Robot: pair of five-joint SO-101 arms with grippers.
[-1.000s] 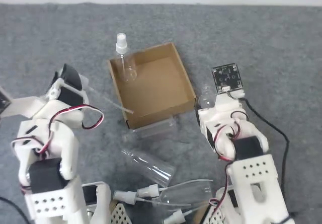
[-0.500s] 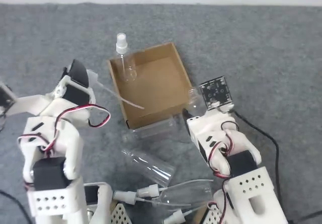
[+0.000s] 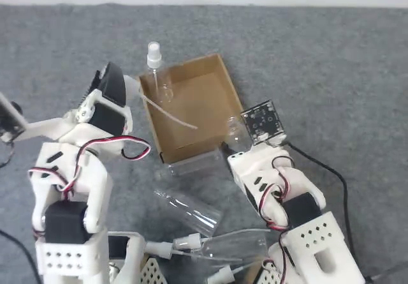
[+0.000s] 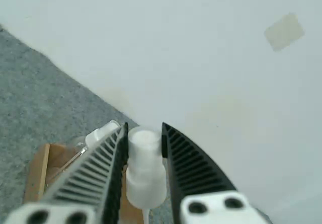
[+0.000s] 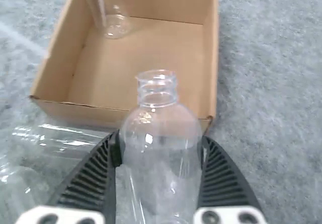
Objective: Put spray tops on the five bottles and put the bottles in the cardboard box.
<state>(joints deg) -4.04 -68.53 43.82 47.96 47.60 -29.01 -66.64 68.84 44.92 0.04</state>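
Left wrist view: spray top (image 4: 146,176), clamped in the left gripper (image 4: 145,129), has its dip tube cut off by the frame edge; cardboard box (image 4: 41,173) largely hidden behind one finger. Right wrist view: open bottle (image 5: 160,143) cut off below mid-body; standing bottle (image 5: 113,25) shows its lower part only. High view: lying bottle (image 3: 237,244) partly hidden behind the right arm (image 3: 299,214).

L gripper (image 4: 144,129) w/ spray top (image 4: 146,173) has swung in twd the cardboard box (image 3: 233,99); its dip tube (image 3: 169,115) now reaches over the box floor. R gripper (image 5: 160,139) w/ bottle (image 5: 160,128) has shifted across to the box's near corner.
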